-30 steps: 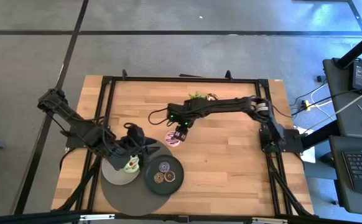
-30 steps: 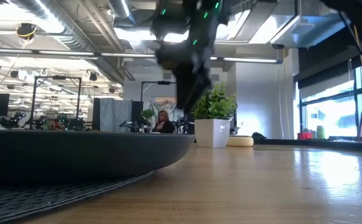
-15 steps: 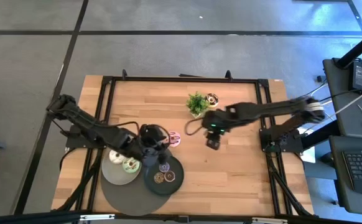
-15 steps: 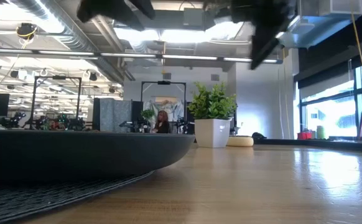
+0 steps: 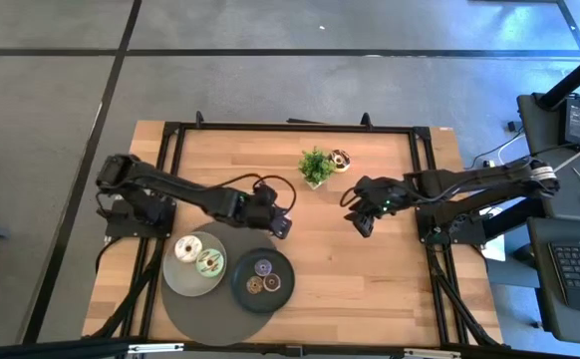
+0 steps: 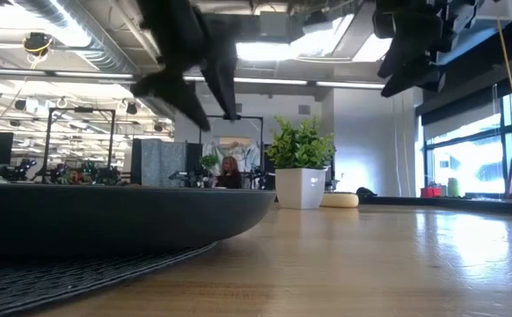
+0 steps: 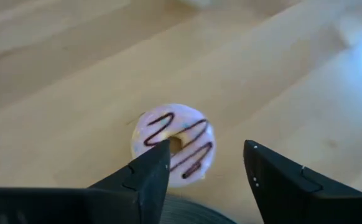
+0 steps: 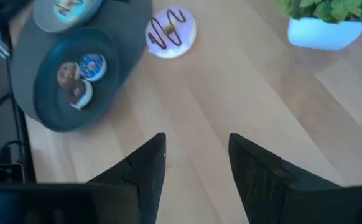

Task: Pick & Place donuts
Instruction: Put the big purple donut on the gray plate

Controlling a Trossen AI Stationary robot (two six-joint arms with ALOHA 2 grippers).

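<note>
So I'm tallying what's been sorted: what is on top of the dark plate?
Three tiny donuts lie on the dark plate: in the right wrist view one is blue-purple and two are brownish. Nothing covers them. The pink striped donut still lies on the table beside it.

Count of donuts, plates, plant, arms.

Seven ring-shaped toy donuts in all: one pink donut with dark stripes (image 7: 173,145) alone on the wooden table (image 5: 370,269); two larger iced donuts, one cream (image 5: 184,249) and one green (image 5: 209,263), on the one light grey round plate (image 5: 180,278); three tiny donuts, one purple (image 5: 263,266) and two brown (image 5: 255,285) (image 5: 272,283), on the one dark round plate (image 5: 242,289); and one more donut (image 5: 341,160) beside the single small green potted plant (image 5: 316,167). Two plates share one round dark mat (image 5: 195,321). Two dark arms, each ending in one two-finger gripper: left gripper (image 5: 282,226), right gripper (image 5: 364,221).
</note>
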